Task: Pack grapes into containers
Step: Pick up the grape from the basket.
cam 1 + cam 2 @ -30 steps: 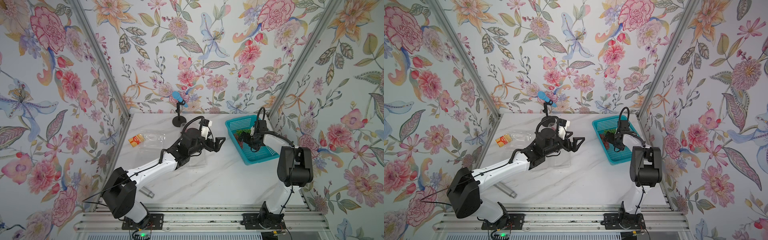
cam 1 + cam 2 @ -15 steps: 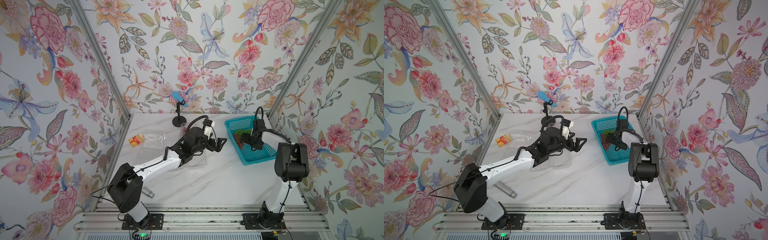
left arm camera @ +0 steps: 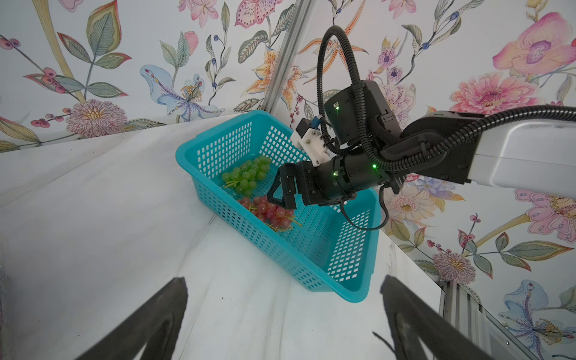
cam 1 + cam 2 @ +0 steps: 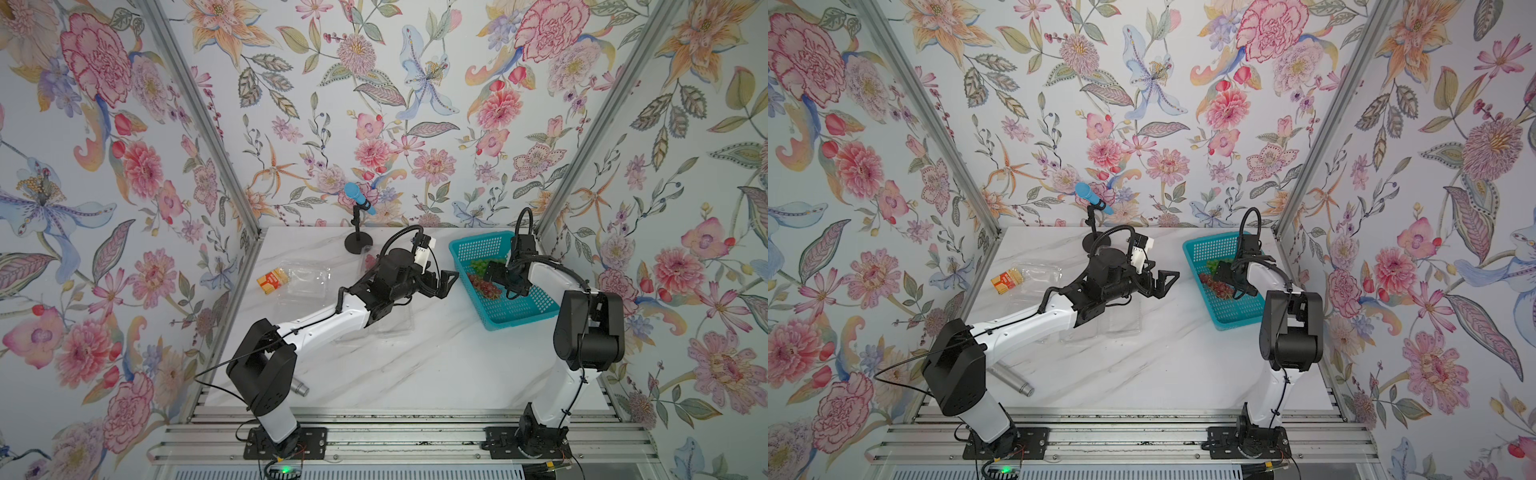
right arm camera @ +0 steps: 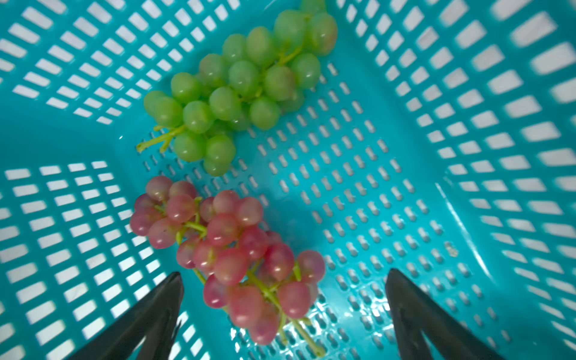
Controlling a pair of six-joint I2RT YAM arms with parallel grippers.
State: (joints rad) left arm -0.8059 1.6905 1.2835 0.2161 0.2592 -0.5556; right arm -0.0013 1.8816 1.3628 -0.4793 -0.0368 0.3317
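Note:
Two bunches of grapes lie in the teal basket (image 4: 519, 320). One is green (image 5: 240, 90) (image 4: 481, 265) and one is red-pink (image 5: 230, 249) (image 4: 483, 286). My right gripper (image 5: 282, 274) (image 3: 276, 199) hangs open inside the basket, its fingers on either side of the red-pink bunch's near end without touching it. My left gripper (image 3: 283, 279) (image 4: 446, 284) is open and empty above the table, just left of the basket. Two clear containers are in both top views. One (image 4: 307, 276) is at the back left, and the other (image 4: 395, 324) lies partly under my left arm.
A blue microphone on a round black stand (image 4: 358, 241) is at the back centre. An orange-red label (image 4: 272, 279) sits at the left end of the back container. A metal cylinder (image 4: 299, 388) lies near the left arm's base. Flowered walls close three sides.
My left gripper has moved a little to the right, toward the basket, still open. The right gripper stays open inside the basket over the grapes.

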